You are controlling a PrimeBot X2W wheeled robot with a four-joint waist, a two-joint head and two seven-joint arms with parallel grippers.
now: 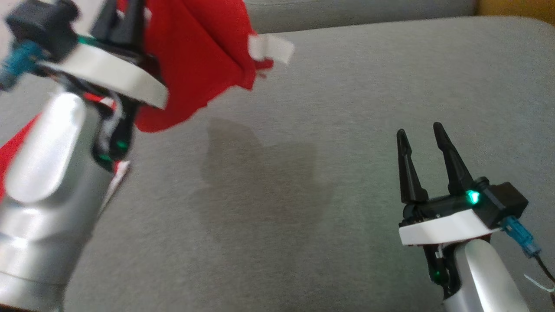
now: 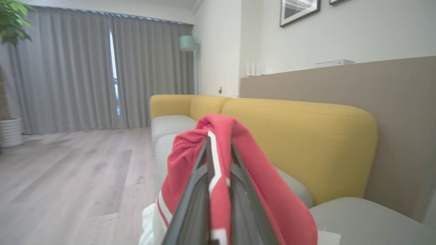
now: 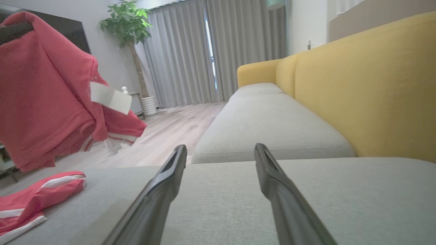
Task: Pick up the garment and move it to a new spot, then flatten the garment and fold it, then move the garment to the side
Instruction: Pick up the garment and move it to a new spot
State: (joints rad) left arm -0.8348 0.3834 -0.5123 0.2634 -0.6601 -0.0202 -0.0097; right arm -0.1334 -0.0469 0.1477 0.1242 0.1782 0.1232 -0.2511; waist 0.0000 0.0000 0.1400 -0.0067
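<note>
From the head: finds the left gripper (image 1: 123, 17) at upper left, fingers drawn together and buried in the red garment (image 1: 195, 56), tips cut off by the top edge. Holds that cloth up off the grey seat cushion (image 1: 303, 242), a white tag (image 1: 271, 47) jutting from its right edge and a soft shadow (image 1: 260, 173) lying on the cushion beneath. Finds the right gripper (image 1: 419, 130) at lower right, well apart from the cloth, fingers spread with nothing between them, poised over bare cushion.

From the left wrist: settles the grip. Shows the left gripper (image 2: 219, 144) clamped on a white-striped fold of the red garment (image 2: 265, 190), cloth draped over both fingers and spilling down either side. Adds the room beyond: yellow backrest (image 2: 306, 136), grey curtains (image 2: 68, 68), wooden floor (image 2: 68, 177).

From the right wrist: gives the side-on look. Shows the red garment (image 3: 41, 88) hanging in the air at upper left, white tag (image 3: 110, 98) at its right side. Adds, lower down, a red striped piece (image 3: 41, 190) lying on the cushion's near left corner; cannot tell whether joined to the hanging part. Confirms the right gripper (image 3: 220, 147) wide open and empty, low over the grey seat cushion (image 3: 340, 197), with the yellow backrest (image 3: 357, 85) to the right and a potted plant (image 3: 127, 23) beside the curtains.
</note>
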